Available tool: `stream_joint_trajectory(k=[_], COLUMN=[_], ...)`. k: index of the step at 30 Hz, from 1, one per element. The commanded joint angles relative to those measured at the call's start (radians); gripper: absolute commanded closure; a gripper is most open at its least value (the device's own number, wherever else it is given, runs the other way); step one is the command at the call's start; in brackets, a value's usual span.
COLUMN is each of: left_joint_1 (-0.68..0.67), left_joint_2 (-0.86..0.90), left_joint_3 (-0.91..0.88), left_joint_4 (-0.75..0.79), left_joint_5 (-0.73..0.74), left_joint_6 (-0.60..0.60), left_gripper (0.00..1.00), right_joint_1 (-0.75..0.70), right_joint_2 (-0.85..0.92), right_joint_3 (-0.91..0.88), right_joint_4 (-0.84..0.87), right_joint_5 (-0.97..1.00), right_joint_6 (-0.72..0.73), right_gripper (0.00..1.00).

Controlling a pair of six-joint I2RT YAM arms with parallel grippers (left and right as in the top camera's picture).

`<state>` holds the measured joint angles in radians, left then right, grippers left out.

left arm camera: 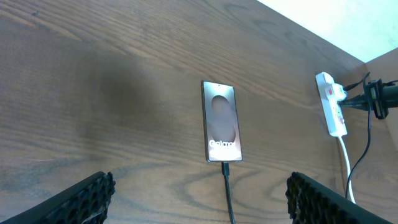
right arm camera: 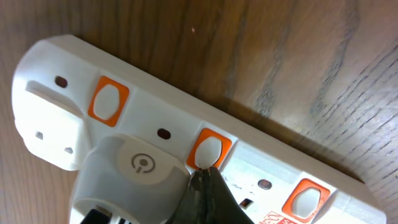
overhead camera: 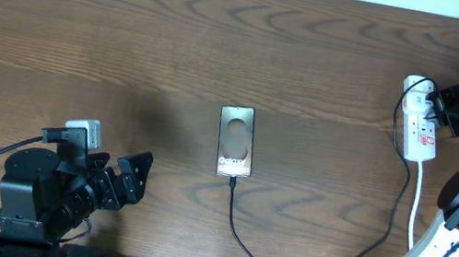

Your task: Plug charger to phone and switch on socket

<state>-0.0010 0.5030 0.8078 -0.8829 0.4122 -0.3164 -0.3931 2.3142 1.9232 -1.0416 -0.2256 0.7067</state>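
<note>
The phone [overhead camera: 236, 141] lies flat at the table's middle, "Galaxy" lettering at its near end; it also shows in the left wrist view [left arm camera: 221, 130]. The charger cable [overhead camera: 235, 232] is plugged into the phone's near end and runs right toward the socket [overhead camera: 422, 123], a white power strip at the far right. My right gripper [right arm camera: 205, 177] is shut, its tips touching the strip's middle orange switch [right arm camera: 209, 149], beside a white adapter [right arm camera: 134, 171]. My left gripper [overhead camera: 123, 181] is open and empty at the near left, well short of the phone.
The strip's white cord [overhead camera: 416, 202] runs toward the near edge beside my right arm's base. The strip [left arm camera: 331, 102] and cable [left arm camera: 227, 193] also show in the left wrist view. Two other orange switches [right arm camera: 107, 101] flank the pressed one.
</note>
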Motion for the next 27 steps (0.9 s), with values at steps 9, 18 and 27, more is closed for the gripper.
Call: stream_joint_trajectory(k=[9,18,27], left_joint_1=[0.005,0.005,0.005], left_joint_2=[-0.002,-0.002,-0.002], left_joint_3=[-0.003,-0.003,-0.003], left_joint_4=[0.001,0.001,0.001], left_joint_5=[-0.006,-0.006,-0.006], left_joint_6=[0.009,0.009,0.009], left_gripper=[0.10,0.10,0.10], right_joint_1=[0.035,0.031,-0.002], right_joint_2=[0.042,-0.061,-0.159], right_joint_3=[0.006,0.016,0.016], right_joint_4=[-0.013,-0.044,-0.032], right_joint_5=[-0.106,0.015,0.006], right_joint_6=[-0.013,-0.042,-0.005], right_gripper=[0.99,0.99,0.99])
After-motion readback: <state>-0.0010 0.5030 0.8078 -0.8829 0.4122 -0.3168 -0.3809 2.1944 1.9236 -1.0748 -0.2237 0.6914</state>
